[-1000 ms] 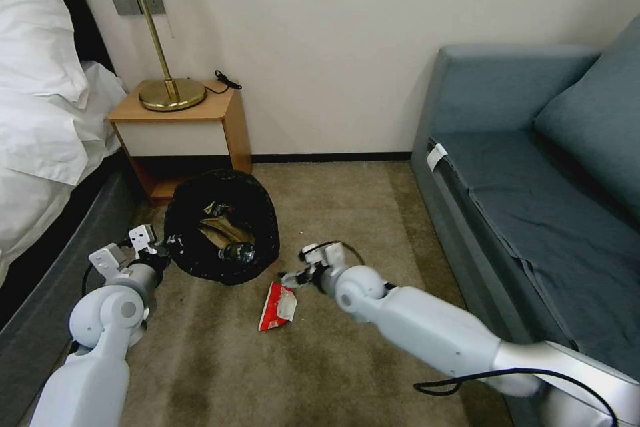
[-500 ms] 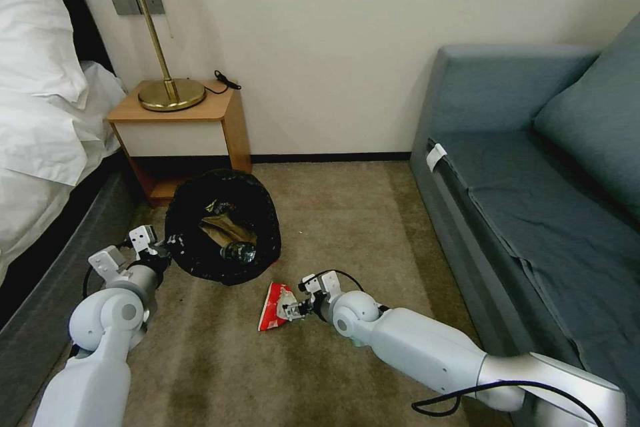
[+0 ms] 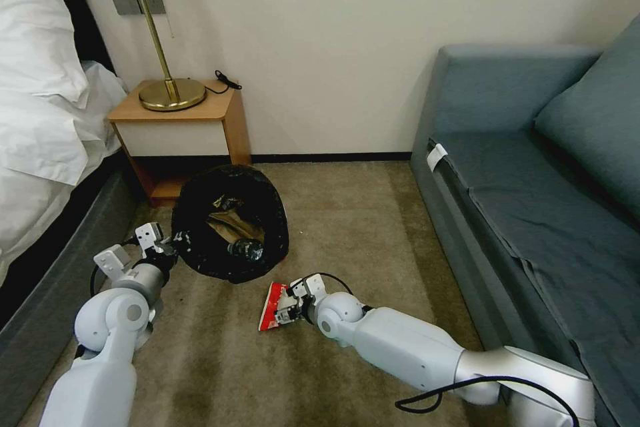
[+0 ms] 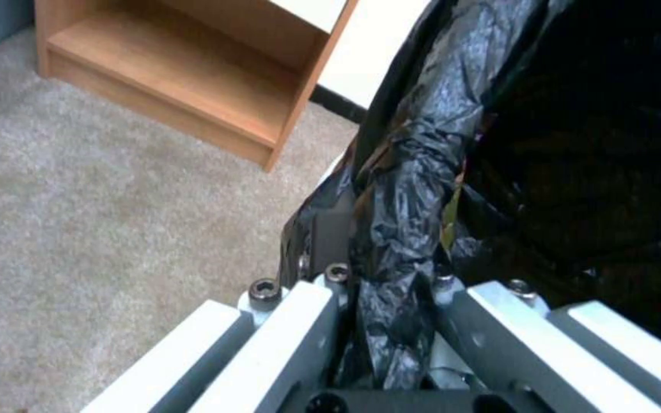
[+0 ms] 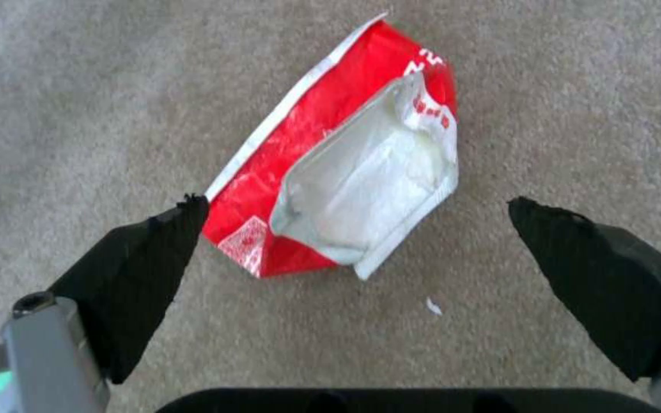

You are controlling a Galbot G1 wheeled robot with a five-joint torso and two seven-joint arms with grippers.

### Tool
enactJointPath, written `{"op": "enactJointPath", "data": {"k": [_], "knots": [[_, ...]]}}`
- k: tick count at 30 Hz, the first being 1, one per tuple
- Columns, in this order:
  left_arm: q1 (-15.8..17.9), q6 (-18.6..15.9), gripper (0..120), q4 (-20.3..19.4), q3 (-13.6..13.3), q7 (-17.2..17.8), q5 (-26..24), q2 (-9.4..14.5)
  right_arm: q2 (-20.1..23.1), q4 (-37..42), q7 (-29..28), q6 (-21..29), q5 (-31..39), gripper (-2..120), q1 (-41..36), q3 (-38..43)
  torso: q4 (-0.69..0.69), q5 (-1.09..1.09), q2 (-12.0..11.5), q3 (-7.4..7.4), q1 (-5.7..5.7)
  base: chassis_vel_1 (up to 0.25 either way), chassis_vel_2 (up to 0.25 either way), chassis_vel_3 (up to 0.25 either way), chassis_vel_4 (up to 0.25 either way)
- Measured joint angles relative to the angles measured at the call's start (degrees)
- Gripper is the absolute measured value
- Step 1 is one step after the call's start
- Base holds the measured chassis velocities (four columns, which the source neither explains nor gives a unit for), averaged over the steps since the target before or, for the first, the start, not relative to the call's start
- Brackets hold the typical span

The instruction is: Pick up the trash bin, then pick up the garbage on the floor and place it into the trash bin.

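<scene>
Right gripper [image 5: 353, 229] low over the carpet [image 3: 347, 213], jaws spread wide, nothing held; red-and-white wrapper [image 5: 346, 183] lies flat between the two black pads, one pad [image 5: 147, 258] above its red corner, the other well off to the far side. From the head view the same gripper [image 3: 288, 310] sits at the wrapper's [image 3: 275, 301] edge, just in front of the trash bin [image 3: 230, 223]. Left gripper [image 4: 392, 321] clamped on the bin's rim, crinkled black bag [image 4: 407, 189] bunched between its fingers; bin held tilted, mouth facing the robot, near the nightstand [image 3: 180, 140]. Inside it, a clear bottle [image 3: 245, 250] and tan paper [image 3: 230, 221]. Risks, as I judge them: wrapper is thin and lies flat, so closing pads may skate over it or push it along the pile rather than pinch it; the grip looks off-centre, so it could fold and slip out on the lift. Left hold is partly on loose bag, which might slide and let the bin sag.
</scene>
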State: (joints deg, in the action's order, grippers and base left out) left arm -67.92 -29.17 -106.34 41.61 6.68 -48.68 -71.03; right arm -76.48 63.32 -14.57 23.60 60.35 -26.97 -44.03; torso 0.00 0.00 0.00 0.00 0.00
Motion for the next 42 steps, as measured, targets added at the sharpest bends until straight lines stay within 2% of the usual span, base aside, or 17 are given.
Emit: {"op": "enactJointPath", "data": {"k": [6,11,15,21,29,36,42], "knots": [[0.3,0.3,0,0.9,0.3,-0.5,-0.2,0.3,-1.3,-2.3,2.2,-1.1,0.0,100,0.7,0.4,0.0,-0.01,0.0,0.0,0.0,0.0,0.0,0.0,0.0],[0.8,0.3,0,1.1,0.2,-0.5,-0.3,-0.4,-3.8,-8.0,5.9,-4.2,-3.2,100,0.8,0.3,0.0,-0.01,0.0,0.0,0.0,0.0,0.0,0.0,0.0],[1.2,0.3,0,1.2,0.0,-0.5,-0.4,-0.7,-4.7,-9.9,6.5,-4.9,-4.3,100,0.7,0.3,0.0,0.0,0.0,0.0,0.0,0.0,0.0,0.0,0.0],[1.8,0.3,0,1.6,0.0,-0.7,-0.6,-0.8,-7.5,-17.1,7.8,-7.0,-10.7,100,0.1,0.4,-0.01,0.0,0.0,0.0,0.0,0.0,0.0,0.0,0.0],[1.8,0.6,0,2.2,0.2,-1.7,-0.5,-1.1,-8.9,-20.6,12.1,-9.5,-15.2,100,0.3,0.2,0.0,0.0,0.0,0.0,0.0,0.0,0.0,0.0,0.0],[1.4,0.9,0,2.4,0.7,-2.3,-0.4,-0.9,-9.0,-18.8,10.5,-9.5,-13.0,100,0.1,0.4,0.0,0.0,0.0,0.0,0.0,0.0,0.0,0.0,0.0],[1.2,1.0,0,2.4,0.7,-2.4,-0.4,-0.9,-10.9,-22.0,11.3,-10.3,-13.1,100,0.0,0.4,-0.01,-0.01,0.0,0.0,0.0,0.0,0.0,0.0,0.0]]}}
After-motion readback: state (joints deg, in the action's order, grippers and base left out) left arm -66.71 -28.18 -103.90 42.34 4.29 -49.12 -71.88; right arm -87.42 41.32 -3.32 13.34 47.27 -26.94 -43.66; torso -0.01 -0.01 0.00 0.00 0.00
